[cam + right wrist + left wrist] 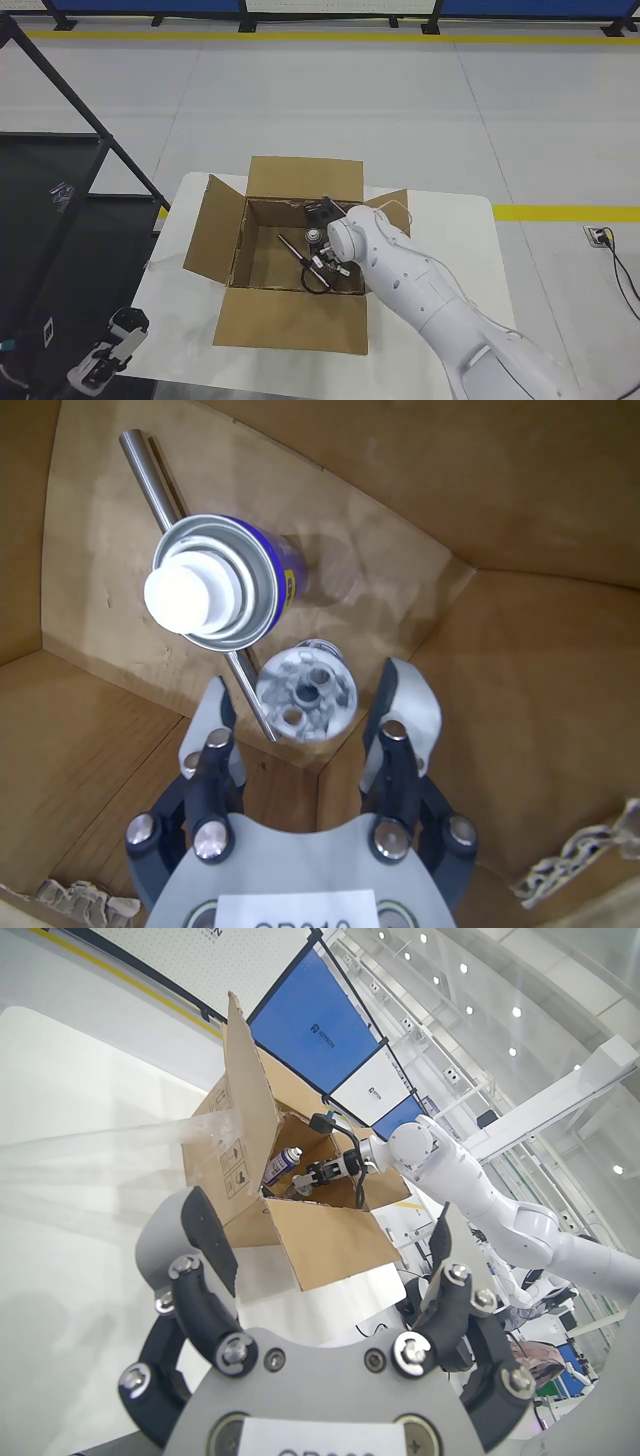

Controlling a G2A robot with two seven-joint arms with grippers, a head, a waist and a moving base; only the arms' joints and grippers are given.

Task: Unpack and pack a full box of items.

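Right fingers spread around a part, down inside the box

My right gripper (pixel 307 692) hangs inside the open cardboard box (pixel 290 322), which stands on the white table (pixel 440 230). Its fingers are spread wide on either side of a round pale part (pixel 306 700) with holes in it, and as far as I can see they do not touch it. Just beside that part in the box, a blue spray can (pixel 222 580) with a white cap stands on end. A metal rod (pixel 150 485) lies flat on the box floor, passing close by the can. My left gripper (pixel 320 1228) sits well apart from the box, outside its flaps, fingers spread and holding nothing.
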